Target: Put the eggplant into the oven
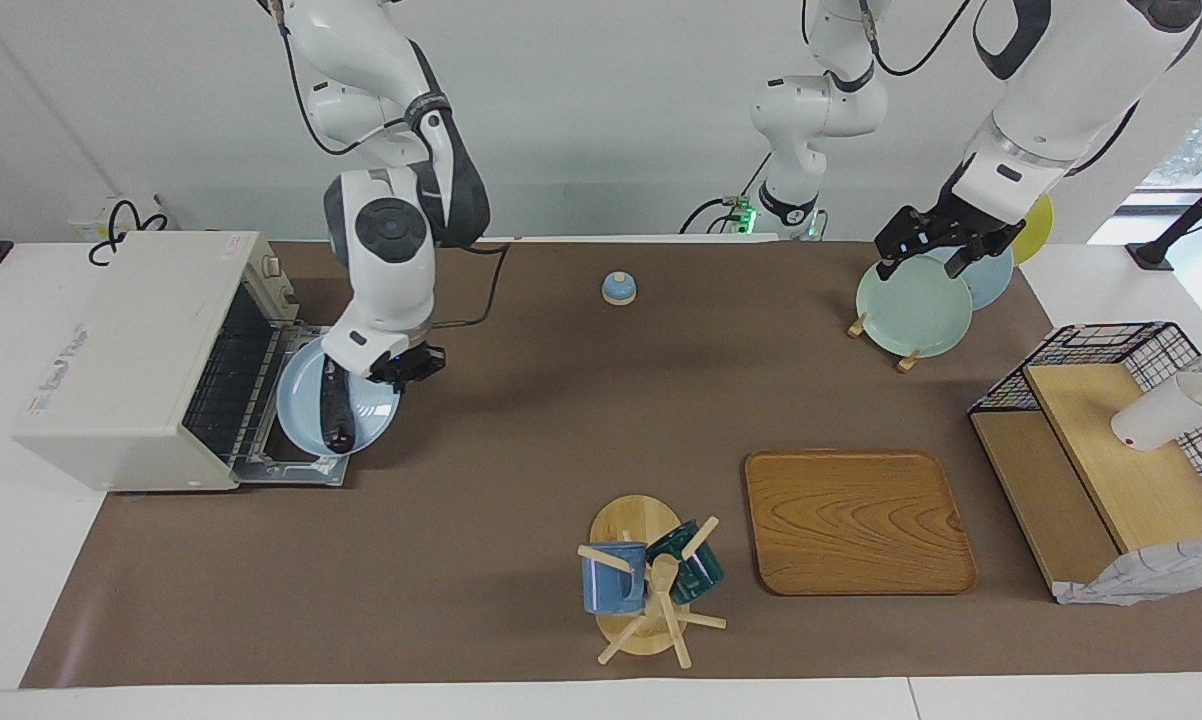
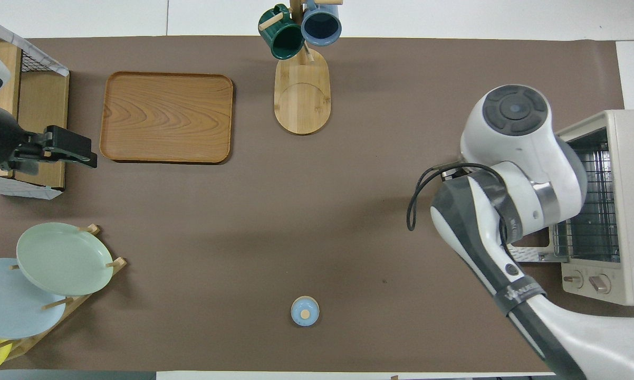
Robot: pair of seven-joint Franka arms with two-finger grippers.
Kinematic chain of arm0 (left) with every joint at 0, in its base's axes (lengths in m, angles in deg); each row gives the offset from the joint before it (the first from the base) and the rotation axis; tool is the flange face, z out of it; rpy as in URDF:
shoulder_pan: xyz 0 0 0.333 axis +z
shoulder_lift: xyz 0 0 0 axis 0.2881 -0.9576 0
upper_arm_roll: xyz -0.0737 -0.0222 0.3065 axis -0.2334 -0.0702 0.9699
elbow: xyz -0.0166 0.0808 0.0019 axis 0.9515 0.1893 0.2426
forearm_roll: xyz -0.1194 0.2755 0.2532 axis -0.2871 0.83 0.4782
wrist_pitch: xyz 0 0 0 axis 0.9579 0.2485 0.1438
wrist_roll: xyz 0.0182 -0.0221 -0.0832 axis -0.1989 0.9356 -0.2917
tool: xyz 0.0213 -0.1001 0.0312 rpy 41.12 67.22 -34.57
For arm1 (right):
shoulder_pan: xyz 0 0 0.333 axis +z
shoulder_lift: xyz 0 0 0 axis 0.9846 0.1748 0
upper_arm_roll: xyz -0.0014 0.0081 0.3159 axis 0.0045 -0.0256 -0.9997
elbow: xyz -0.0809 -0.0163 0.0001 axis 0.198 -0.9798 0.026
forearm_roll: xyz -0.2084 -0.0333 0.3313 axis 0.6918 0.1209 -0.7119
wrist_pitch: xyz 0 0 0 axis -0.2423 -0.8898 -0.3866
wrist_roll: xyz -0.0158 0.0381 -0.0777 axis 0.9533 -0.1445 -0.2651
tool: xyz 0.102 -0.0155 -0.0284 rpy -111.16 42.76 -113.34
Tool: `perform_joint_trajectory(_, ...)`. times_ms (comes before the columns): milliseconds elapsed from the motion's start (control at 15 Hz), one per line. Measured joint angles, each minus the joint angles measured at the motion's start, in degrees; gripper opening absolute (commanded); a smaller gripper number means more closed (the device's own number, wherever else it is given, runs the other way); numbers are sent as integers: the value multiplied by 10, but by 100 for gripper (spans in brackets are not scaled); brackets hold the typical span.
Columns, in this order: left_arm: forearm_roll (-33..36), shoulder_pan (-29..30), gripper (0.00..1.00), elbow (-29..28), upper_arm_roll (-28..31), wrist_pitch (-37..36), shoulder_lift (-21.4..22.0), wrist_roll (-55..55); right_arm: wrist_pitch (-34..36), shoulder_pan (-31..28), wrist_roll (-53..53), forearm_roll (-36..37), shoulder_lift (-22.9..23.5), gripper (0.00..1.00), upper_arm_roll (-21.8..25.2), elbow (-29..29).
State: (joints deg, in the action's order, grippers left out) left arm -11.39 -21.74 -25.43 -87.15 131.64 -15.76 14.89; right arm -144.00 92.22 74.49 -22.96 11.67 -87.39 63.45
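Observation:
The dark purple eggplant [image 1: 333, 418] lies on a light blue plate [image 1: 306, 400]. My right gripper [image 1: 401, 368] is shut on that plate's rim and holds it just over the lowered door of the oven [image 1: 121, 360], right at the wire rack's opening. In the overhead view the right arm hides both plate and eggplant, and only the oven [image 2: 620, 211] with part of its rack shows. My left gripper [image 1: 919, 265] waits open and empty near the plate rack at the left arm's end of the table.
A small blue knob [image 1: 618, 288] sits near the robots. A mug tree [image 1: 646, 580] and a wooden tray [image 1: 856, 520] stand farther out. The green plate [image 1: 911, 305] leans in its rack, beside a wire shelf unit [image 1: 1111, 440].

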Motion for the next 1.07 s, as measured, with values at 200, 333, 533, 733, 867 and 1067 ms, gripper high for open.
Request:
perform_joint_trajectory(200, 18, 0, 100, 2, 0, -1, 1, 0, 2, -48, -70, 4, -22, 0, 0, 18)
perform_joint_trajectory(333, 21, 1, 100, 4, 1, -13, 2, 0, 2, -75, -103, 4, -40, 0, 0, 38)
perform_joint_trajectory(533, 22, 1, 100, 4, 6, -23, 4, 0, -4, -106, -130, 5, -70, 0, 0, 81)
perform_joint_trajectory(733, 22, 2, 100, 6, 7, -23, 10, 0, -49, -141, -167, 6, -101, 0, -1, 138)
perform_joint_trajectory(867, 22, 2, 100, 6, 7, -25, 17, 0, -105, -158, -180, 6, -117, 0, -1, 184)
perform_joint_trajectory(1067, 22, 2, 100, 5, 6, -33, 27, 0, -161, -159, -180, 7, -134, 4, -2, 237)
